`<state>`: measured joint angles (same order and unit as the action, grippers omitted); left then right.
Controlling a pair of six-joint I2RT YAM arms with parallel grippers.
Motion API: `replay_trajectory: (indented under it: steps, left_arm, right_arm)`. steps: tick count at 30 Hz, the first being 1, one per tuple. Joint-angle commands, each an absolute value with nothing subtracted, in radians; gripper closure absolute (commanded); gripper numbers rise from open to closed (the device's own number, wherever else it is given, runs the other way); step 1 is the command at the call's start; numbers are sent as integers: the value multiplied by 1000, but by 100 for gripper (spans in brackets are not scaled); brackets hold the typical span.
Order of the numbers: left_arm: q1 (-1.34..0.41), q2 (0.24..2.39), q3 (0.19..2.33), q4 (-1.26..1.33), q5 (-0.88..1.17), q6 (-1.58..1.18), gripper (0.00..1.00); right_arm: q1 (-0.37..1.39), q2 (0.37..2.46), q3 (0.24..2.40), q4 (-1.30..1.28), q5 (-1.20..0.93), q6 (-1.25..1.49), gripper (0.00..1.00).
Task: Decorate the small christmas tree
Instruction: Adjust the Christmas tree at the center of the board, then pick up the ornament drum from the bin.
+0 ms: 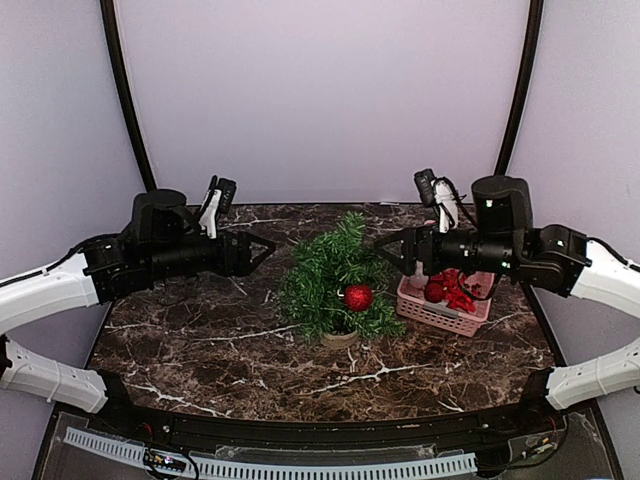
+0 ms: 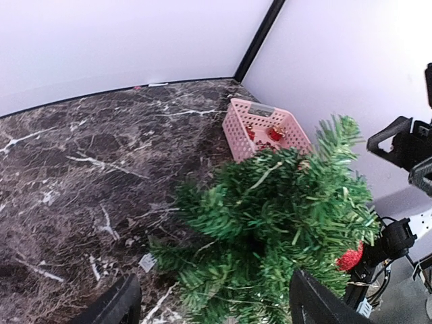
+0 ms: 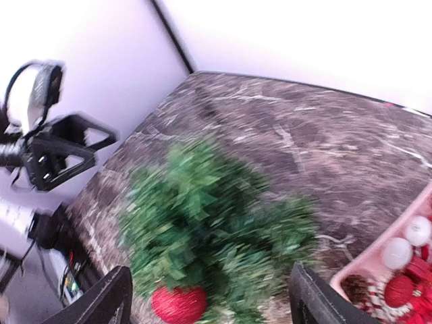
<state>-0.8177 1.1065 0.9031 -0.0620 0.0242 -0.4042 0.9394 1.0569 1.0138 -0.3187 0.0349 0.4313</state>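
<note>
Left arm (image 1: 60,285) and right arm (image 1: 600,270) stretch level inward in the overhead view, with left gripper (image 1: 262,247) and right gripper (image 1: 385,248) spread wide and empty either side of the small christmas tree (image 1: 335,275), which stands mid-table with one red ball (image 1: 358,297) hung. Left wrist view: parted fingers (image 2: 111,307) above the branches, touching nothing. Right wrist view, blurred: the pink basket (image 3: 368,270) lies at right, so fetching another ornament there likely comes next.

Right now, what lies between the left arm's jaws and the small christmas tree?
Nothing but a bare stretch of the marble table separates them from the small christmas tree. The top external view shows it plainly.
</note>
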Motion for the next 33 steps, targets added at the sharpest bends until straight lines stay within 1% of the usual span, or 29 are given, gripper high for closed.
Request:
replay_trajectory:
  steps: [1,7,12,14,19,21,26,33]
  left_arm:
    - [-680,1118,978,-226,175,-384,22]
    - [-446,1191,1044,-277,348,-259,22]
    - [-258,1228,1055,-279,406,-207,22]
    - [-225,1213,1039,-255,390,-185,22]
    - [-212,1174,987,-218,261,-113,22]
    - [-212,1169,972,-219,239,-105,22]
    - [-212,1159,955,-224,201,-89,22]
    - [-212,1131,939,-215,176,-88,22]
  right_arm:
    - [836,1085,1103,-434,206,478,22]
    - [600,1152,1079,-429,192,505,27]
    - [411,1250,987,-360,120,522,35]
    - [353,1291,966,-355,103,520,38]
    - [279,1386,958,-377,170,492,45]
    - [260,1424,965,-383,186,479,46]
    - [243,1537,1005,-394,239,452,54]
    - [218,1686,1104,-401,276,425,61]
